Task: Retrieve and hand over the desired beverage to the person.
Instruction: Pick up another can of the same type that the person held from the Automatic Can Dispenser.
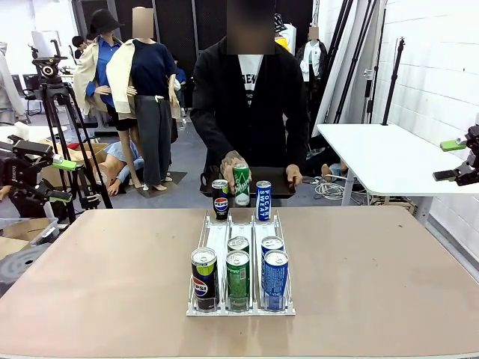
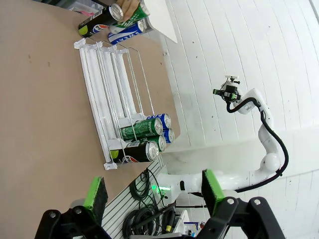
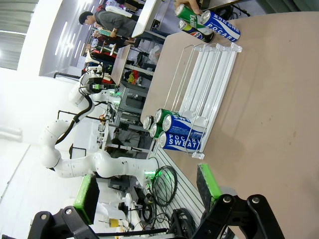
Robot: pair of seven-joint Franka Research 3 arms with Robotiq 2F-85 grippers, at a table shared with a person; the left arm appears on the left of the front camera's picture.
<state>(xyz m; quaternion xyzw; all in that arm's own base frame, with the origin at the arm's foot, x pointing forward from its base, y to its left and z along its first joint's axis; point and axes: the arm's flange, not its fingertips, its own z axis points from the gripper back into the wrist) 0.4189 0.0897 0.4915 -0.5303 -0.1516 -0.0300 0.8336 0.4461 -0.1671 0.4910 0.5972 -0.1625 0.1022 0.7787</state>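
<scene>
The person [image 1: 251,97] stands at the far side of the table [image 1: 374,269], black jacket open over a white lettered T-shirt, leaning in with one hand [image 1: 232,161] closed over the top of an upright green can [image 1: 242,187]. That can is held in the air at the far end of the white wire rack [image 1: 217,235], in line with its middle lane. A black Pepsi can [image 1: 220,198] is just beside it on one side and a blue Pocari Sweat can [image 1: 263,200] on the other.

At the rack's near end five more cans stand upright:
- a front Pepsi can [image 1: 203,277] alone in the left lane
- two green cans in the middle lane, front [image 1: 238,278] and rear [image 1: 238,244]
- two blue cans in the right lane, front [image 1: 275,278] and rear [image 1: 272,245]

Both arms are well apart from the rack. The left gripper [image 1: 63,182] hangs off the table's left edge, its green-padded fingers spread wide with nothing between them. The right gripper [image 1: 451,159] sits at the picture's right edge – jaws likewise spread and empty. In the wrist views each one's fingers frame the rack from afar.
</scene>
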